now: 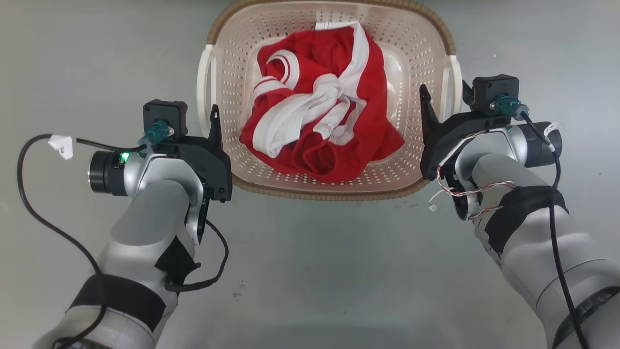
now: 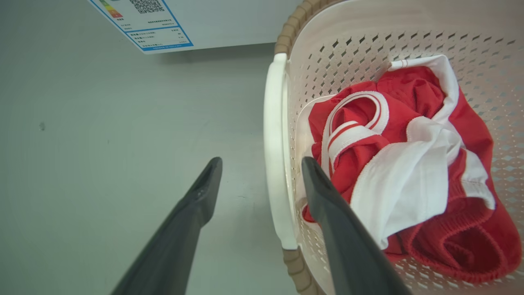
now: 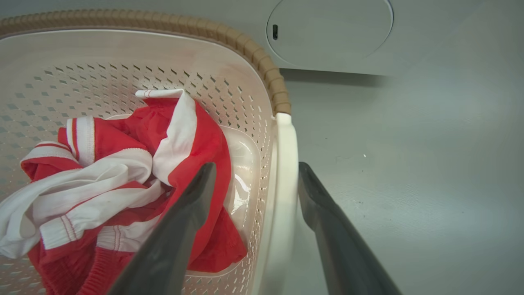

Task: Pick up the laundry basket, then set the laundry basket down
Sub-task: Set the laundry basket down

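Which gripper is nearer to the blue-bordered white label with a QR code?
Left. The left gripper straddles the cream perforated laundry basket's handle on the label's side; the right gripper straddles the opposite handle, across the basket.

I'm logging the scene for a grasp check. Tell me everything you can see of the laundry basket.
The laundry basket is a rounded-rectangular cream plastic tub with perforated walls, a brown woven-look rim and a white handle on each side. It stands upright, seemingly on the grey floor, holding crumpled red-and-white clothing. The open left gripper straddles its left handle, the open right gripper its right handle; contact cannot be told.
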You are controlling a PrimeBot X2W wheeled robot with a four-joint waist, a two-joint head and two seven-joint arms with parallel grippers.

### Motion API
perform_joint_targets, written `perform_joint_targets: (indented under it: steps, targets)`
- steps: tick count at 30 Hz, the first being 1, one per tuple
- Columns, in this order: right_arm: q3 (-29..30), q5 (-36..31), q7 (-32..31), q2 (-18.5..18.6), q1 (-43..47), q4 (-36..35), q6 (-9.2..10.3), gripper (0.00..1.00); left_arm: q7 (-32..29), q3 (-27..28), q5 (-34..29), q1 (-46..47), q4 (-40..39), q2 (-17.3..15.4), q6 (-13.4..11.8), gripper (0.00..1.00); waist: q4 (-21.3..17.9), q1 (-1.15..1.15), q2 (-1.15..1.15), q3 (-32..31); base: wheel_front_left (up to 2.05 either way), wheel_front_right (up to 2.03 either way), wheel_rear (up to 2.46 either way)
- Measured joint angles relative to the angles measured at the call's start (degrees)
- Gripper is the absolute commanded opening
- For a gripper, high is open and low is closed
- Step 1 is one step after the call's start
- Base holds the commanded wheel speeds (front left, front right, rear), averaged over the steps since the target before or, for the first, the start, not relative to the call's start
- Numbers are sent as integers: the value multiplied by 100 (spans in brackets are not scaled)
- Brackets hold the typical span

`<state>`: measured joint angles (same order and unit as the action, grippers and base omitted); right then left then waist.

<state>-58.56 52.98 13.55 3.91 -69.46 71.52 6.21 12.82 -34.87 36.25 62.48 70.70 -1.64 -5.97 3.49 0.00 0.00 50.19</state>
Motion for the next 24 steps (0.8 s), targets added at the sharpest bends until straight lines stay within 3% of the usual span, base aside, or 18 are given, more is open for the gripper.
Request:
perform_joint_targets:
  steps: [14, 24]
  targets:
    - [289, 0, 74, 123, 347, -165, -101, 100, 151, 183, 142, -474, -475, -1, 186, 100, -12, -1, 0, -961, 0, 0, 0]
    - [608, -75, 74, 158, 1030, -781, -118, 100, 149, 514, 90, -1376, -1148, -169, 108, 100, -17, -1, 0, -1785, 0, 0, 0]
